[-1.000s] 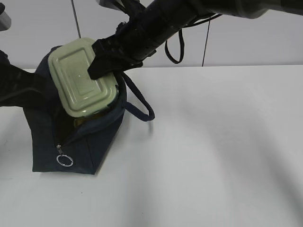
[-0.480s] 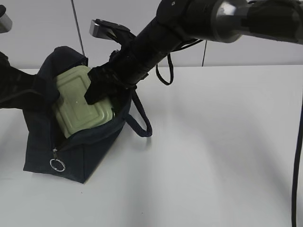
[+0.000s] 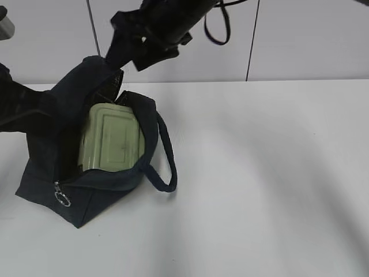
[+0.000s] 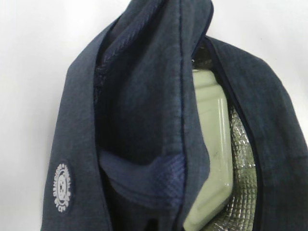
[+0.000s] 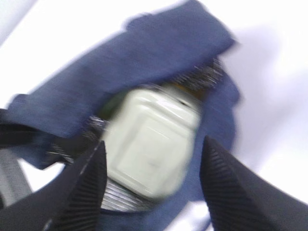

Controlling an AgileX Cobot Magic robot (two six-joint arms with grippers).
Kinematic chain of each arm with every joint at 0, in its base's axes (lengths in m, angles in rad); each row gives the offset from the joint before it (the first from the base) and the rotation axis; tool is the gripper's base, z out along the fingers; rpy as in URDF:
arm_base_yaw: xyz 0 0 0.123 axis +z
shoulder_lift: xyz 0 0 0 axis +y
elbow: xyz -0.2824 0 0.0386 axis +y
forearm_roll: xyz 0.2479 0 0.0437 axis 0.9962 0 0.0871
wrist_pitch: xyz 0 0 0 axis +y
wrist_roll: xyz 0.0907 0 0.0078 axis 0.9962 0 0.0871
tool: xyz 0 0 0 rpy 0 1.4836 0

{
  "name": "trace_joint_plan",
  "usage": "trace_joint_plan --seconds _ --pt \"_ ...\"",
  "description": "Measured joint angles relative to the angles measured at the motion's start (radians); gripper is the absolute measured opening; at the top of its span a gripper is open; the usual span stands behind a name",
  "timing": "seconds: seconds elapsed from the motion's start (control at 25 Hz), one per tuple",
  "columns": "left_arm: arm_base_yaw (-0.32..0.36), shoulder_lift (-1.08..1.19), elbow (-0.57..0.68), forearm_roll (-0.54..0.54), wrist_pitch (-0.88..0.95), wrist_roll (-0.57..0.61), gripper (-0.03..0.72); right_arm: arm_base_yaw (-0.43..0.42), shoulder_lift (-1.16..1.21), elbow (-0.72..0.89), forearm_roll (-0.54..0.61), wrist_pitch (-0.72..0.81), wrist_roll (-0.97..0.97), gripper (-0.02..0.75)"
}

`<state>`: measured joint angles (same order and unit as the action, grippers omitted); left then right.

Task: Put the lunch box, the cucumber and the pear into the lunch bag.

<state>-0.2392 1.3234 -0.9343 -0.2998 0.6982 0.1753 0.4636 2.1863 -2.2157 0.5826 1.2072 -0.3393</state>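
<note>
The navy lunch bag (image 3: 98, 193) stands open at the left of the table. The sage-lidded lunch box (image 3: 112, 141) sits inside it, tilted, lid facing outward. My right gripper (image 3: 128, 57) is open and empty, above the bag's mouth; in its wrist view (image 5: 155, 139) the box (image 5: 151, 151) lies below, between the spread fingers. My left gripper is buried in the bag's fabric (image 4: 139, 120) and holds the left wall up; its fingers are hidden. The box (image 4: 211, 144) and the bag's silver lining (image 4: 240, 159) show beside that wall. The cucumber and the pear are hidden.
The bag's loop handle (image 3: 164, 161) hangs over its right side onto the white table (image 3: 265, 173). The silver ring pull (image 3: 62, 199) dangles at the bag's front corner. A pale wall stands behind the table.
My right gripper has let go of the lunch box and risen out of the bag. The box has sunk lower into the bag. The bag has shifted a little left.
</note>
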Motion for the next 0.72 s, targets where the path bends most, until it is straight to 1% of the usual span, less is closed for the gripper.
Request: trace_joint_plan --seconds 0.08,0.12,0.52,0.72 --pt "0.000 0.000 0.000 0.000 0.000 0.000 -0.018 -0.006 0.007 0.000 -0.093 0.018 0.059 0.464" --pt "0.000 0.000 0.000 0.001 0.000 0.000 -0.018 -0.006 0.016 0.000 -0.112 0.022 0.073 0.461" --pt "0.000 0.000 0.000 0.012 0.000 0.000 -0.018 0.004 0.109 0.004 -0.088 0.027 0.132 0.458" --pt "0.000 0.000 0.000 0.018 -0.002 0.000 -0.018 0.008 0.114 0.046 -0.088 0.027 0.132 0.450"
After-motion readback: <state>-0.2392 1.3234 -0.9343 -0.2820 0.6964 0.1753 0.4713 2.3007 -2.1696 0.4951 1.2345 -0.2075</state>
